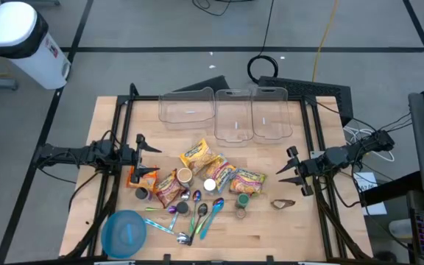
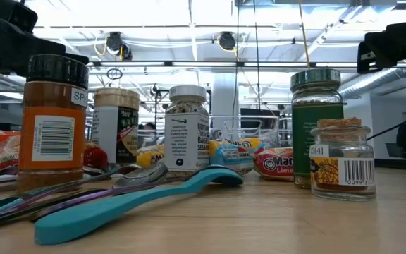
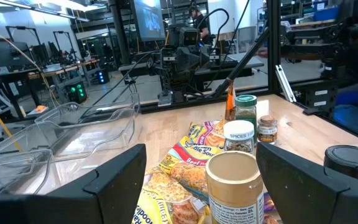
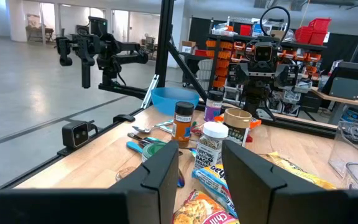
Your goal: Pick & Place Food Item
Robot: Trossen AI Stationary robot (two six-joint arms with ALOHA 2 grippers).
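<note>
Fingers of the left gripper (image 1: pixel 147 156) stand spread wide and empty above the wooden table (image 1: pixel 293 228), near the orange-capped jar (image 1: pixel 141 193) and ramen packets (image 1: pixel 199 156). Spice jars (image 1: pixel 241 211), coloured spoons (image 1: pixel 199 215) and a blue bowl (image 1: pixel 124 233) crowd the middle, with three clear bins (image 1: pixel 224 113) behind them. At right, the right gripper (image 1: pixel 288 171) hovers with fingers partly parted, holding nothing. Beyond lie grey floor, cables and a white bin (image 1: pixel 19 38).
</note>
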